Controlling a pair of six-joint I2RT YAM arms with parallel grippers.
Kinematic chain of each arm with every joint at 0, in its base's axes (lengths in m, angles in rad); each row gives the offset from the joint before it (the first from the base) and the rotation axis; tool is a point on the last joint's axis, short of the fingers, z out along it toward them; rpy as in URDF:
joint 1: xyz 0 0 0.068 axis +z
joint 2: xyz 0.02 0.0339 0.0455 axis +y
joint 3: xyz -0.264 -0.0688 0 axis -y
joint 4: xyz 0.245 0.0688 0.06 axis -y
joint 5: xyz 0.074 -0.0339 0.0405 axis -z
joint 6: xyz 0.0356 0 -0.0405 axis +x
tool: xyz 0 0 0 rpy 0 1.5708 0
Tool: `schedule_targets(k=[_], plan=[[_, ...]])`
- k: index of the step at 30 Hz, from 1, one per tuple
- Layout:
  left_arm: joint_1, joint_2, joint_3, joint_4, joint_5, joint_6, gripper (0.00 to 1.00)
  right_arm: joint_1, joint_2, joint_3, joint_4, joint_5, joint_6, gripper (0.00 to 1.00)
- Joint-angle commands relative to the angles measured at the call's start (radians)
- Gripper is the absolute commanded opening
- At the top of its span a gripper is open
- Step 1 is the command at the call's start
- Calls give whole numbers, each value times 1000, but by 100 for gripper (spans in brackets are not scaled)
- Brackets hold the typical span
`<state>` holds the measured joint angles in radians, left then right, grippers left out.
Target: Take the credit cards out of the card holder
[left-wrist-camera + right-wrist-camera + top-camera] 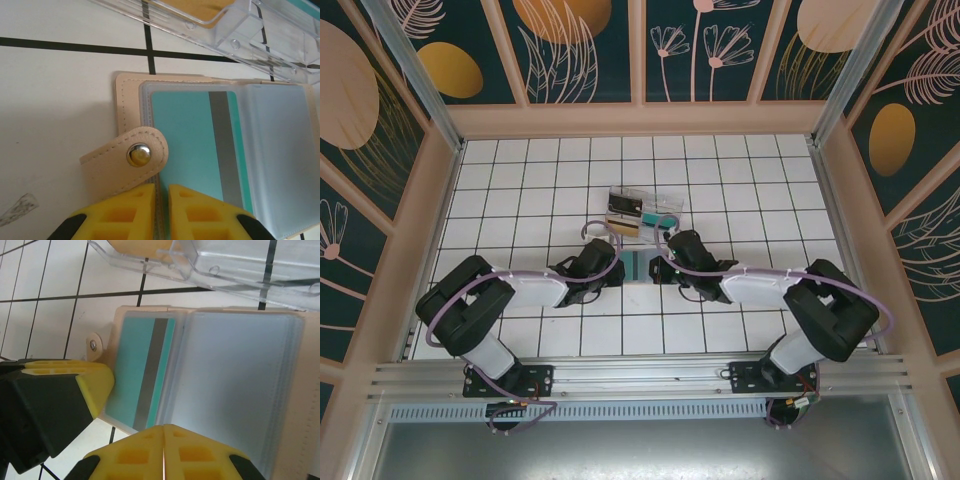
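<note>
The tan card holder (638, 266) lies open on the tiles between my two grippers. Its frosted sleeves (280, 150) face up. A teal credit card (190, 145) with a grey stripe sits inside the left sleeve, seen also as the teal credit card (132, 375) from the right wrist. My left gripper (161, 189) is slightly open at the near edge of the card holder's left half, beside the snap strap (139, 155). My right gripper (164, 429) is shut, its fingers pressed together at the near edge of the card holder (235, 385), by the fold.
A clear plastic compartment tray (642, 212) stands just beyond the card holder, with an orange-tan card (190, 7) in one compartment. A yellow finger of the left gripper (95, 382) sits close to the card holder's left edge. White tiled floor lies all around, walled in.
</note>
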<state>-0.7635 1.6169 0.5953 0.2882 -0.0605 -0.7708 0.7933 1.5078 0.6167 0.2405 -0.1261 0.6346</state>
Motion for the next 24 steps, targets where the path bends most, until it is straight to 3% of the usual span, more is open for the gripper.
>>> schedule_targets(k=[1,24], plan=[[7,20,11,-7,40,-7,16,7,35,40,39,-33,24,10],[7,62,70,-57,30,5,18,-16,134,86,54,-41,86,15]])
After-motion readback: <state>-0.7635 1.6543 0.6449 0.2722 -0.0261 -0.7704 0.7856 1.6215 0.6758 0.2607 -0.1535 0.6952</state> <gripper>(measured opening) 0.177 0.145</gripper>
